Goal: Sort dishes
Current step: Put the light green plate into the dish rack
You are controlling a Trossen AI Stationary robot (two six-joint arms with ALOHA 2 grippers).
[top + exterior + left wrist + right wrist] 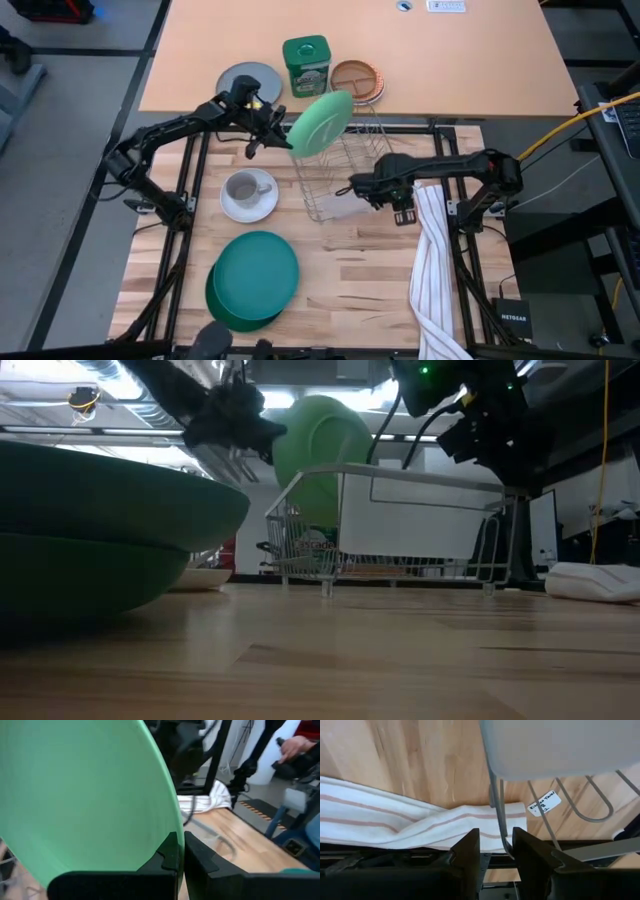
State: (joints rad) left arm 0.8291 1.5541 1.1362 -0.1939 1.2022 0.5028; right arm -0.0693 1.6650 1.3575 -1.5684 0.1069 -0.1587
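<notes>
The left gripper (278, 128), in the upper middle of the high view, is clenched on the rim of a light green plate (321, 124). The plate is held up on edge and tilted, its face slanting toward the upper right of the frame, its long axis running from lower left to upper right over the far left corner of the wire dish rack (345, 170). In the low view the plate (322, 442) hangs above the rack's (400, 525) left end.

The right gripper (362, 188), at the middle of the high view, is part open around the rack's near right wire; in the right wrist view its fingers (467, 852) stand on either side of a thin wire upright.

A small white tag (542, 803) with handwriting that seems to read "Kitchen Towel" lies near the rack's wires. A black box (513, 319) at lower right reads NETGEAR. A green tin (305, 66) at upper centre bears a label I cannot read.

A grey mug (241, 187) sits on a white saucer (249, 197) left of the rack. Teal and dark green plates (254, 279) are stacked at lower left. A striped towel (431, 262) lies along the right. Bare wood is open below the rack.
</notes>
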